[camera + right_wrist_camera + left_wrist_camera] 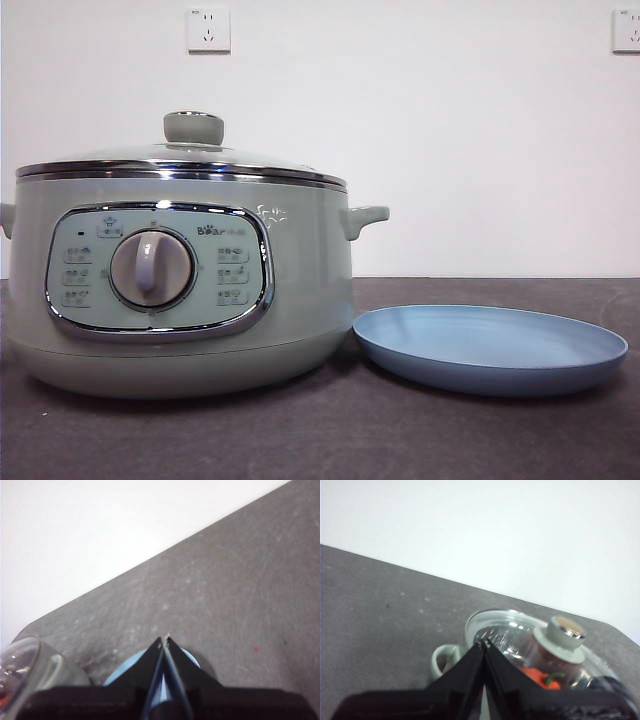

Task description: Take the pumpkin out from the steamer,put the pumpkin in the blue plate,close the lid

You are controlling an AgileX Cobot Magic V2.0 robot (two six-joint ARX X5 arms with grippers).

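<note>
Steamer [180, 290] near the table's front edge wears its slick, breakable glass lid [180, 160]; grasp the knob [193, 127], both grippers [484, 642] [165, 640] pressed together, empty.

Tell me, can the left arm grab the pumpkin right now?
Probably not yet. The pumpkin sits inside the steamer under the glass lid, which is still on. The left gripper is held back from it, jaws shut, so the lid must come off first.
</note>
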